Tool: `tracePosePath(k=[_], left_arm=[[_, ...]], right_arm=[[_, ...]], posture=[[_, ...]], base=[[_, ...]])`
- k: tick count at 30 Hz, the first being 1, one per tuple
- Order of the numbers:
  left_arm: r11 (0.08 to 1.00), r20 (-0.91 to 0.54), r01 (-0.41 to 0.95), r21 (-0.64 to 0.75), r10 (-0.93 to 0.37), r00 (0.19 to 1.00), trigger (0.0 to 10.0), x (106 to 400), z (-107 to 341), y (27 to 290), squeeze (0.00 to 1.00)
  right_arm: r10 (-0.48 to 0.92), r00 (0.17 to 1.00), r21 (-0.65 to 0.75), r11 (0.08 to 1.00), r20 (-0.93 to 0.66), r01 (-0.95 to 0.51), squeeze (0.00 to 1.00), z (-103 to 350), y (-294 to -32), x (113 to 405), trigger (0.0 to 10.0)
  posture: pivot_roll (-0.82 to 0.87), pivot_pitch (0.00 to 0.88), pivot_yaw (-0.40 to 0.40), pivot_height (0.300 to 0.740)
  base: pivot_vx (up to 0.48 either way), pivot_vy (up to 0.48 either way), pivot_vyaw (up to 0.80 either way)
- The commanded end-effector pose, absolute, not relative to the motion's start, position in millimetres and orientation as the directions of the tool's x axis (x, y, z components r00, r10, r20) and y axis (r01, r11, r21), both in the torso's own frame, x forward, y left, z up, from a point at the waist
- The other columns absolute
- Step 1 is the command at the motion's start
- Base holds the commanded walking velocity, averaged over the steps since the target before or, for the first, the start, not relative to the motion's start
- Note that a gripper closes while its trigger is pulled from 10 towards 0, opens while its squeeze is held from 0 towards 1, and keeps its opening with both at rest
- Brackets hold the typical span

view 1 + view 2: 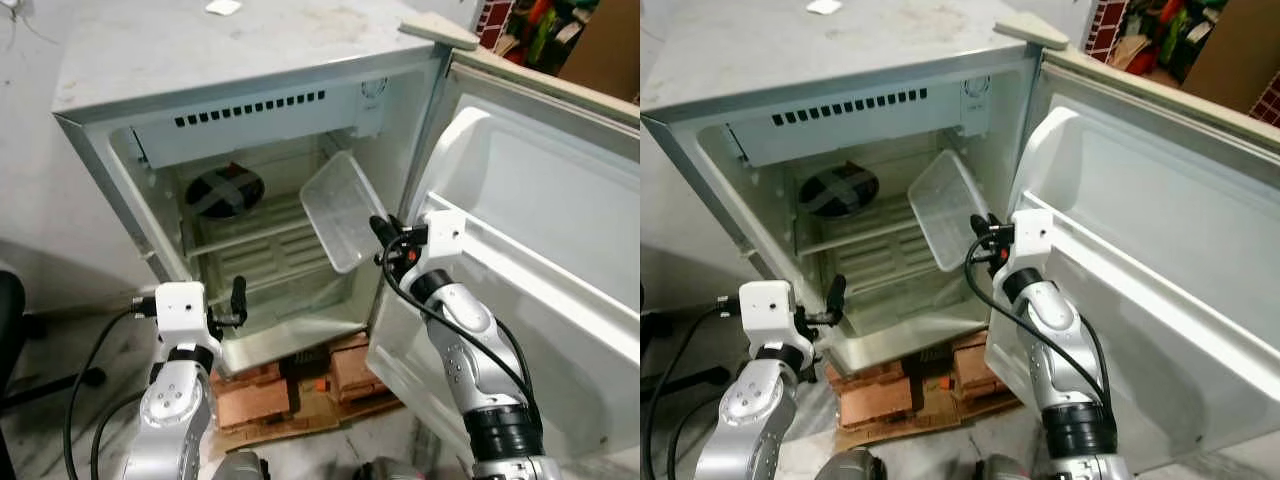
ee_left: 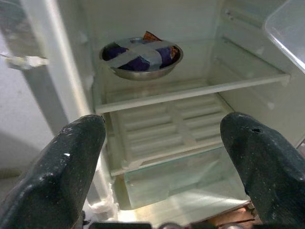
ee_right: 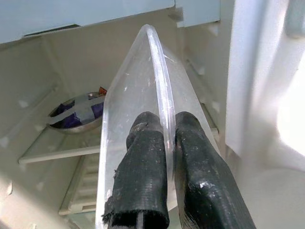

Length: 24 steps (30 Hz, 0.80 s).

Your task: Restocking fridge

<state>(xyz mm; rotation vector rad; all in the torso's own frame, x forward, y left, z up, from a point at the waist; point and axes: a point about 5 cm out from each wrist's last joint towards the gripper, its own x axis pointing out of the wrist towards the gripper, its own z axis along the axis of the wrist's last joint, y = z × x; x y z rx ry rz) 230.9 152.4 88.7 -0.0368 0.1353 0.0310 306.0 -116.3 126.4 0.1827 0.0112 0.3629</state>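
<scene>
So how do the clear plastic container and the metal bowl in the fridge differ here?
The clear plastic container is rectangular, see-through and looks empty; the metal bowl is round, holding dark purple packets under crossed tape. The container hangs tilted, its rim pinched by the right gripper; the bowl rests level on the upper shelf, untouched. Both are inside the open fridge.

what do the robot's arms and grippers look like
Both arms are jointed silver metal with a white boxy wrist housing and loose black cables. The left gripper and right gripper each have two long black fingers, rounded and scuffed with pale specks.

Bricks (image 1: pixel 352 372) on cardboard (image 1: pixel 300 408); black chair (image 1: pixel 10 318) at left.
</scene>
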Motion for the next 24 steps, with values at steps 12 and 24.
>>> tracePosePath(k=[12,24], left_arm=[[0.998,-0.141,-0.06,-0.009,0.058,0.988,10.0,229.8,86.8,161.2,0.0],[0.998,-0.143,-0.056,-0.001,0.056,0.988,10.0,230.2,86.6,160.4,0.0]], right_arm=[[0.383,0.923,0.181,0.906,0.035,-0.383,0.0,128.5,-106.6,305.0,10.0],[0.383,0.923,0.181,0.906,0.039,-0.383,0.0,129.1,-106.4,305.9,10.0]], posture=[[0.11,0.091,-0.005,0.74],[0.11,0.087,-0.005,0.74]], base=[[0.0,0.36,0.0],[0.0,0.053,0.0]])
